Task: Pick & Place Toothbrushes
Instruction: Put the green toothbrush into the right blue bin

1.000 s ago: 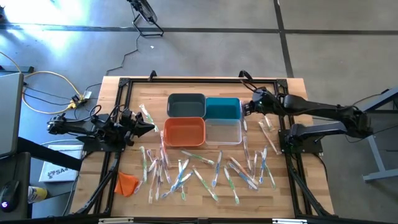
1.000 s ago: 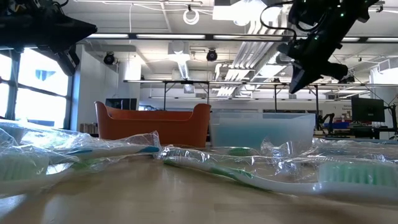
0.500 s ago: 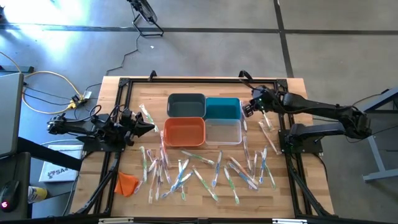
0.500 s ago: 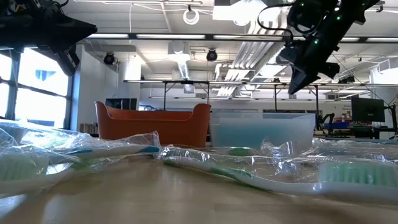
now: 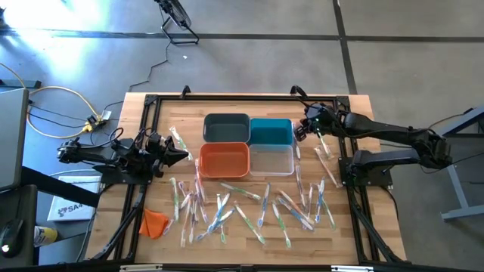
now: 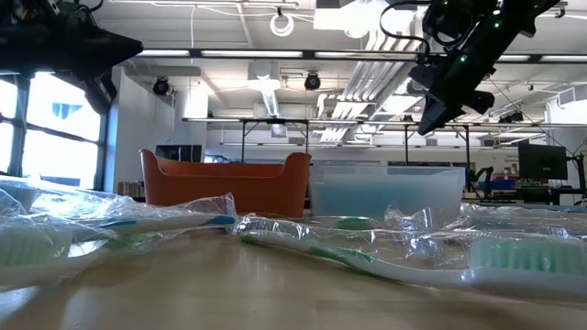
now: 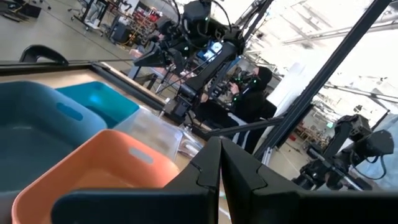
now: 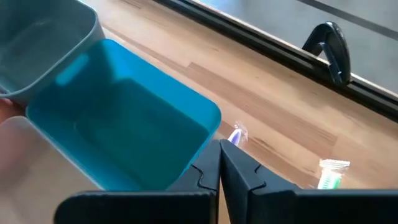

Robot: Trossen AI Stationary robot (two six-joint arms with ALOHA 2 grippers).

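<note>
Many wrapped toothbrushes [image 5: 249, 208] lie flat across the near half of the table, and close up in the low view as toothbrushes [image 6: 367, 252]. A few more lie at the right [image 5: 325, 155] and left [image 5: 178, 140]. My right gripper [image 5: 298, 134] hangs shut in the air by the right end of the teal bin [image 5: 271, 131], pointing slantwise down, with nothing between its fingers [image 8: 219, 148]. One toothbrush [image 8: 236, 134] lies on the wood just beyond it. My left gripper [image 5: 185, 156] waits shut and level, left of the orange bin [image 5: 224, 160].
Four bins stand together mid-table: dark grey [image 5: 227, 127], teal, orange, and clear [image 5: 272, 160]. An orange cloth lump [image 5: 154, 223] lies near the front left. A black frame rail [image 8: 261, 37] runs along the table's far edge. Bare wood shows behind the bins.
My right gripper has rolled about its own line while staying high by the teal bin's right end; in the low view its tip has shifted slightly toward the left. It has stayed shut. The toothbrushes and bins have not moved.
</note>
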